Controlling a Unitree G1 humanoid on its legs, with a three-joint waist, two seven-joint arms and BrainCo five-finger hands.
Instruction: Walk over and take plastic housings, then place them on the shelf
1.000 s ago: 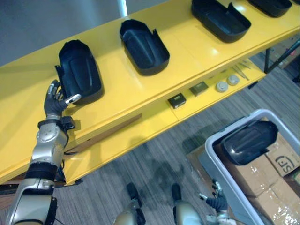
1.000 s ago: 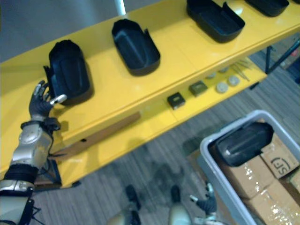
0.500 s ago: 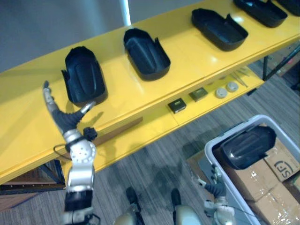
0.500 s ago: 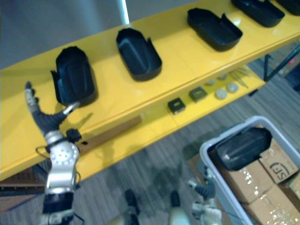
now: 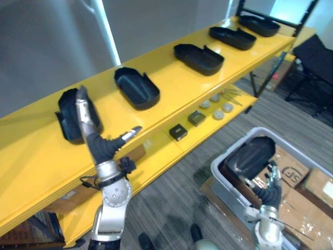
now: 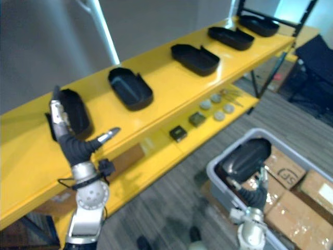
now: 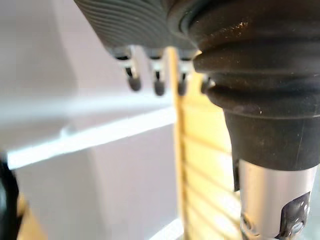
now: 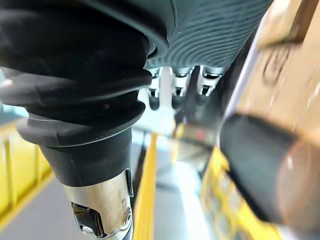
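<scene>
Left hand (image 5: 101, 147) spread, empty, before the shelf (image 5: 171, 83); right hand (image 5: 270, 188) loosely open beside the bin's (image 5: 218, 174) housing (image 5: 250, 156).

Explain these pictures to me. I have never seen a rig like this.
This is a walking humanoid robot. Two pictures come from cameras in its head, looking down; two come from cameras on its wrists, very close to the fingers. On a yellow shelf lie black plastic housings in a row; another housing sits in a grey bin beside cardboard boxes. The left robot hand is raised before the shelf, fingers straight, holding nothing. The right robot hand, low by the bin, is open and empty too.
</scene>
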